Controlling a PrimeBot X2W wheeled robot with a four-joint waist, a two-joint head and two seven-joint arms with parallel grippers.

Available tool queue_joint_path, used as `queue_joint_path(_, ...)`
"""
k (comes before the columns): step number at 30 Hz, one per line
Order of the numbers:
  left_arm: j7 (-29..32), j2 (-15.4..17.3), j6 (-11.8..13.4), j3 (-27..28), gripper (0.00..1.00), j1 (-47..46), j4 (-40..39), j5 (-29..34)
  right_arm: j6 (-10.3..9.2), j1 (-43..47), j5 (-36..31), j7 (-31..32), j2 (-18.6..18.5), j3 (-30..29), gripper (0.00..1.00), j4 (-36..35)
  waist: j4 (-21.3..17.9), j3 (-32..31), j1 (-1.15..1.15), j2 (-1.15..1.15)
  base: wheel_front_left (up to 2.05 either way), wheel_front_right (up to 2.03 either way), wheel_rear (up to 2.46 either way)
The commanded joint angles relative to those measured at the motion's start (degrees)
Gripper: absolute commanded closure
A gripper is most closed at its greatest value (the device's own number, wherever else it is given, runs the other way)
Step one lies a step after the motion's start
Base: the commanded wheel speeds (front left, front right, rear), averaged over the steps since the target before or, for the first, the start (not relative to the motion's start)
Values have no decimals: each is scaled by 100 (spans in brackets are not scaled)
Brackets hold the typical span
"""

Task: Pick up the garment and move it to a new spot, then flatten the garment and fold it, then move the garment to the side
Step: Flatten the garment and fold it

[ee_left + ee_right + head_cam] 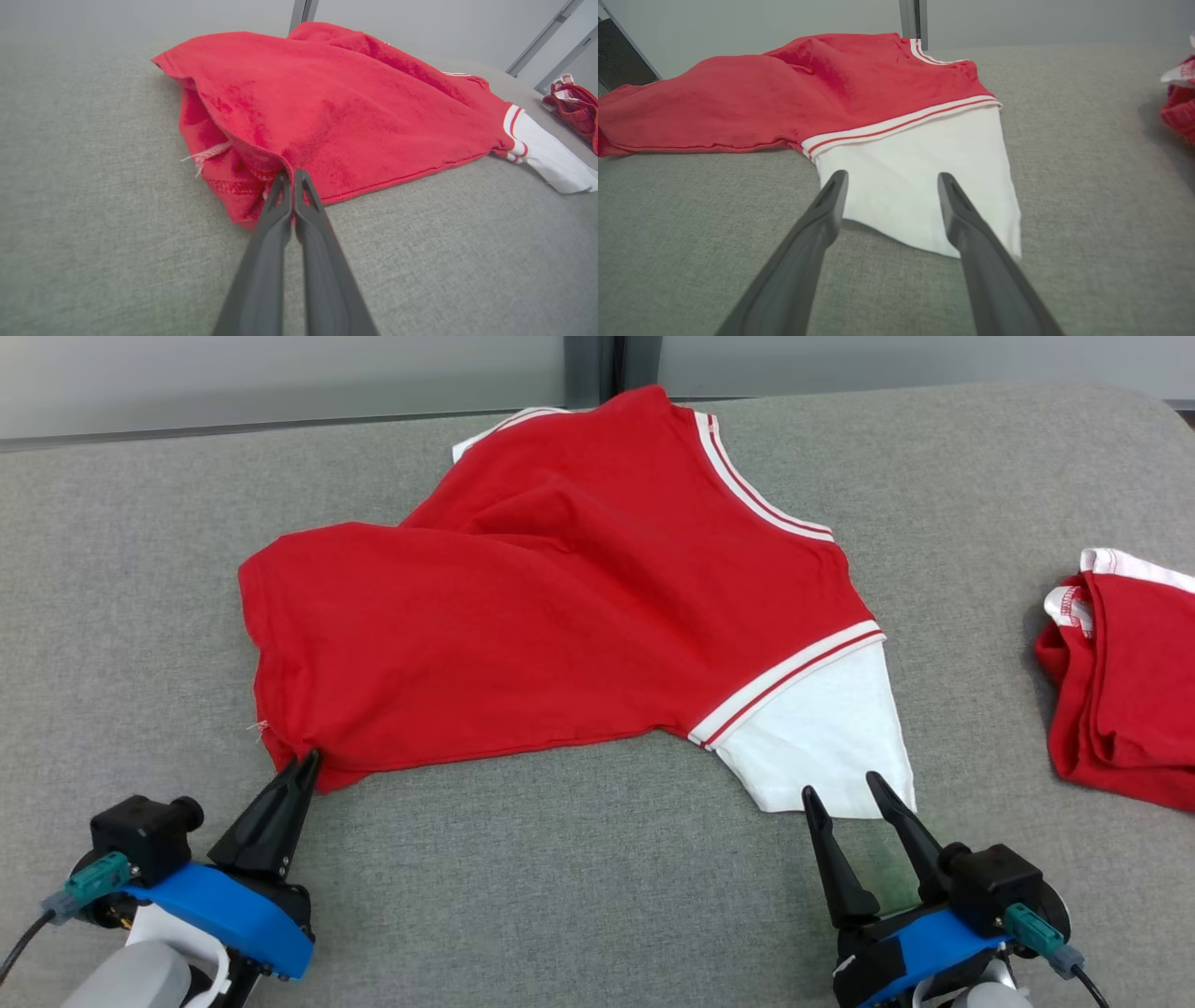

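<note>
We find the garment (560,607), a red shirt with white-and-red striped trim, lying crumpled and partly spread on the grey fabric-covered worktop (579,896). It lies directly ahead of both sets of jaws and spans the space between them.

Left jaws: clenched on the garment's near hem corner, with red cloth pinched between the tips. The left wrist view shows the fabric (336,102) bunching into a fold at that point. A loose pale thread (205,156) hangs from the hem just beside the tips.

Right jaws: released, standing wide apart and grasping nothing. Their tips sit at the near edge of the garment's white sleeve (822,737), which runs between and ahead of them (we cannot tell whether the tips touch the cloth).

A second red garment (1120,691), folded, with white edging, lies on the worktop well to the outer side of the right jaws, apart from the first.
</note>
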Motion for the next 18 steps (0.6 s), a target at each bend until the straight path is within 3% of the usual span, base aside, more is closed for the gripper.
queue_joint_path(1, -23, 4, -9, 165, 100, 30, -102, 47, 3, -10, 29, -28, -22, -59, 0, 3, 41, -7, 0, 0, 0, 0, 0)
queue_joint_path(8, -23, -74, -9, 672, 100, 243, -559, 213, 3, -78, 147, -28, -22, -387, 0, 191, 357, -65, 0, 0, 0, 0, 0)
queue_joint_path(18, -23, -172, -9, 868, 100, 373, -1023, 359, 3, -213, 193, -27, -24, -762, 0, 558, 713, -219, 0, 0, 0, 0, 0)
